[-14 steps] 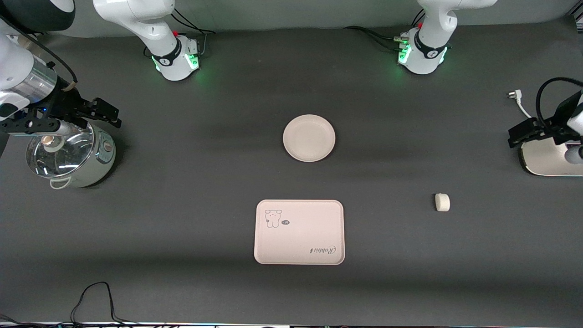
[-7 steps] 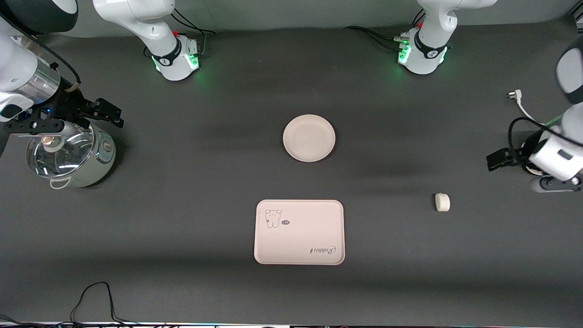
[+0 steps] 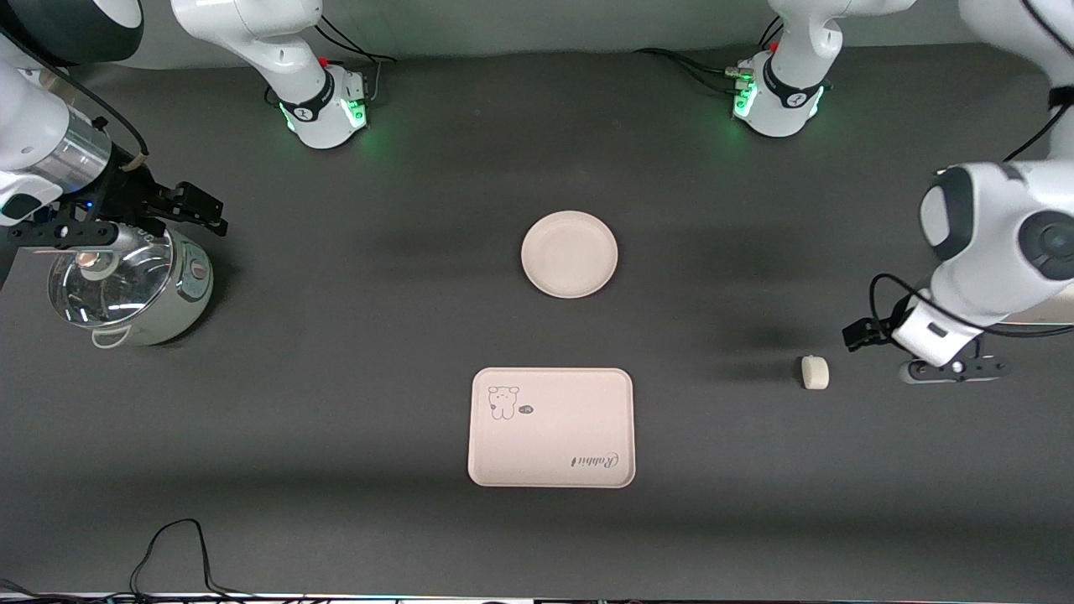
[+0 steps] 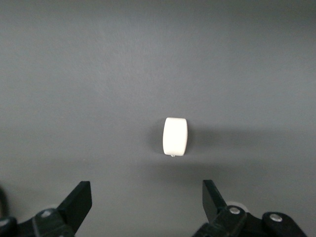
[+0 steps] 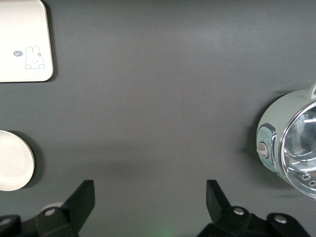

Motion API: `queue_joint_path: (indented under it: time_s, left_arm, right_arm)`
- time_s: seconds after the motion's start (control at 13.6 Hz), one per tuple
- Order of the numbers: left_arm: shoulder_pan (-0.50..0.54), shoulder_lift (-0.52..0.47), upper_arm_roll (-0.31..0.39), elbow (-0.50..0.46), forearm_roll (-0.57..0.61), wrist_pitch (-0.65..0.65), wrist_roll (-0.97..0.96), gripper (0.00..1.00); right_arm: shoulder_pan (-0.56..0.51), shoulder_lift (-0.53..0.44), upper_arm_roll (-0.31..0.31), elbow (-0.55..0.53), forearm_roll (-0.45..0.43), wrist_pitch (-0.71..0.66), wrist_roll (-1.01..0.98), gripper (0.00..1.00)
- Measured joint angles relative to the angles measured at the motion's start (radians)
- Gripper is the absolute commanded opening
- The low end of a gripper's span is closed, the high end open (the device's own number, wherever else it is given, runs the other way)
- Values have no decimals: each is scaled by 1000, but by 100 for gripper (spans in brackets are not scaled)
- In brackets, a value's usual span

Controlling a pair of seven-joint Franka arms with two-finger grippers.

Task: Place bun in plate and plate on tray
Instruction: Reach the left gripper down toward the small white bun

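Observation:
The bun [image 3: 814,372] lies on the dark table toward the left arm's end; it also shows in the left wrist view [image 4: 175,137]. The round plate [image 3: 569,254] sits empty mid-table, and its edge shows in the right wrist view [image 5: 12,160]. The tray [image 3: 551,428] lies nearer the front camera than the plate, empty; its corner shows in the right wrist view [image 5: 24,42]. My left gripper [image 3: 944,365] [image 4: 145,192] is open and empty, high above the table near the bun without touching it. My right gripper [image 3: 80,235] [image 5: 149,190] is open and empty, waiting up by the pot.
A pale green pot with a glass lid [image 3: 126,285] [image 5: 291,140] stands at the right arm's end. A pale cream object [image 3: 1049,315] lies partly hidden under the left arm. A black cable [image 3: 168,545] loops at the table's front edge.
My left arm has swung in from the table's end and lowered its gripper toward the bun. The right arm has barely moved. Bun, plate and tray have not moved.

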Motion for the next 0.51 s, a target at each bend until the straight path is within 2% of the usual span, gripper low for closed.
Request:
queue_joint_path:
  time_s: [0.51]
  left_arm:
    - [2,202,-6,3,-24,182,2,100]
  right_arm:
    - [1,8,3,-21,0,10,0,100]
